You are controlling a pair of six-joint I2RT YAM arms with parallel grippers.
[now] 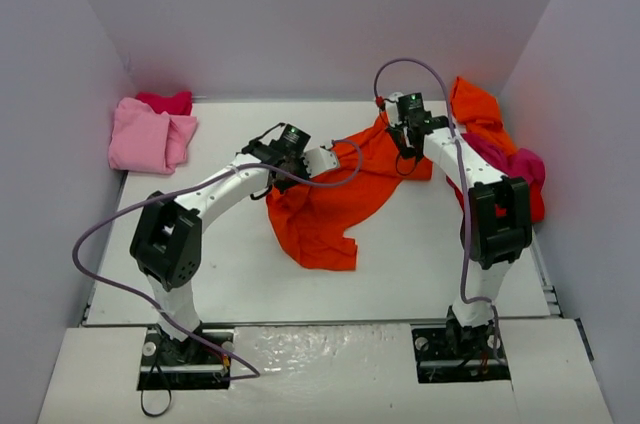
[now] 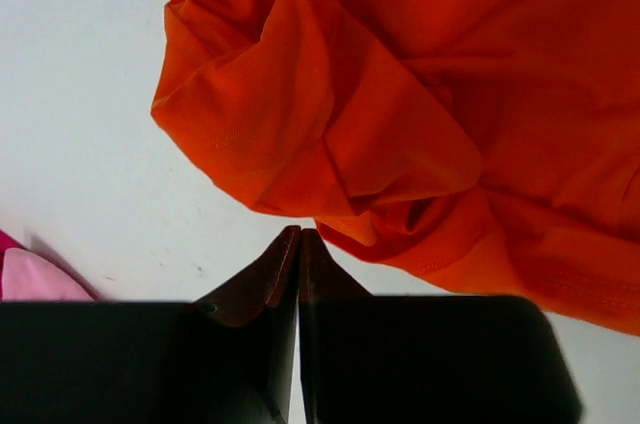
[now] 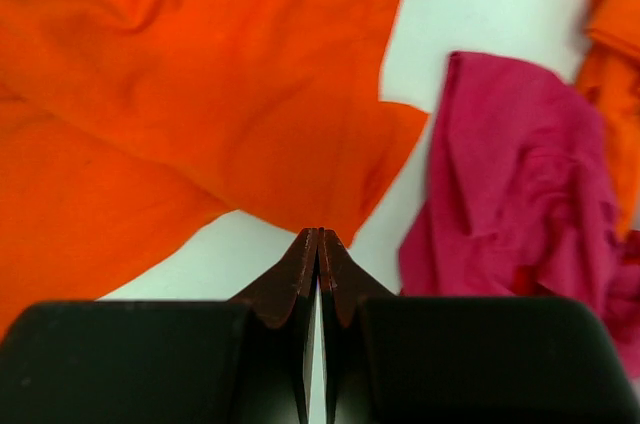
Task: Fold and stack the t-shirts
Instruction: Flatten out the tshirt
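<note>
Table point(image 1: 420, 264): white work surface; do the folding over its bare middle, where you have room to lay the cloth flat.
Orange t-shirt point(image 1: 320, 209): crumpled and spread across the centre between the two arms, its upper edge running from one gripper to the other. This appears to be the shirt to fold, in neither gripper, so draw that edge taut and level before you fold.
Waiting heap point(image 1: 480, 114): a second orange shirt and a magenta one, bunched against the right wall; steer your right arm clear of it.
Pink stack point(image 1: 145, 134): folded, in the far-left corner, with red cloth behind it; likely where the finished shirt goes.
Left gripper point(image 2: 300, 234): fingers clenched, empty, above the table by the edge of the orange cloth.
Right gripper point(image 3: 320, 234): fingers pressed together, empty, above a corner of the hem. Neither gripper holds cloth, so grip it first, then lift slowly and move both arms evenly.
</note>
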